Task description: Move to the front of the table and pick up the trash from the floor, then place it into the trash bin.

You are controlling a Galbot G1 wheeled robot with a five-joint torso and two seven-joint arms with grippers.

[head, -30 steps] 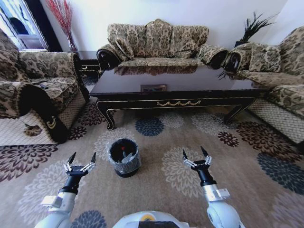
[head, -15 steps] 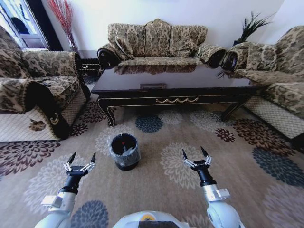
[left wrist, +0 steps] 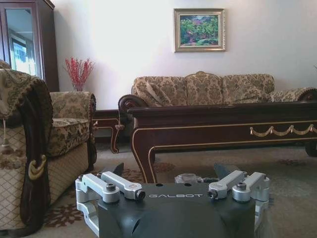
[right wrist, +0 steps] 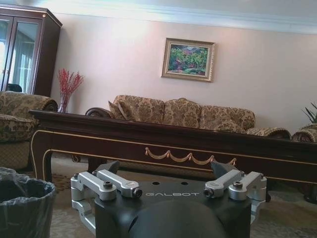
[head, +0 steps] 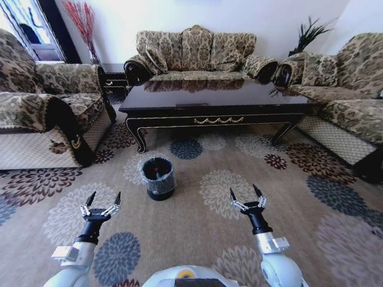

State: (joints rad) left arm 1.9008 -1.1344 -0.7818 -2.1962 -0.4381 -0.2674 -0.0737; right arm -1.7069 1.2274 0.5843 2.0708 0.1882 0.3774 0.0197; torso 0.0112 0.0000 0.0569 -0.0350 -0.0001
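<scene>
Both claws spread wide, holding nothing; trash bin (head: 158, 177) lies at 1 o'clock of left gripper (head: 100, 206), nearer than right gripper (head: 246, 198); floor trash possibly none visible.

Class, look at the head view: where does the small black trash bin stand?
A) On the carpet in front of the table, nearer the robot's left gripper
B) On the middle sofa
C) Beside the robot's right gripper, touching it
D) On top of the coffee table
A: the trash bin stands on the carpet before the table, closer to the left gripper than the right gripper.

Open carpet (head: 197, 233); trash bin (head: 158, 178) stands ahead-left.
</scene>
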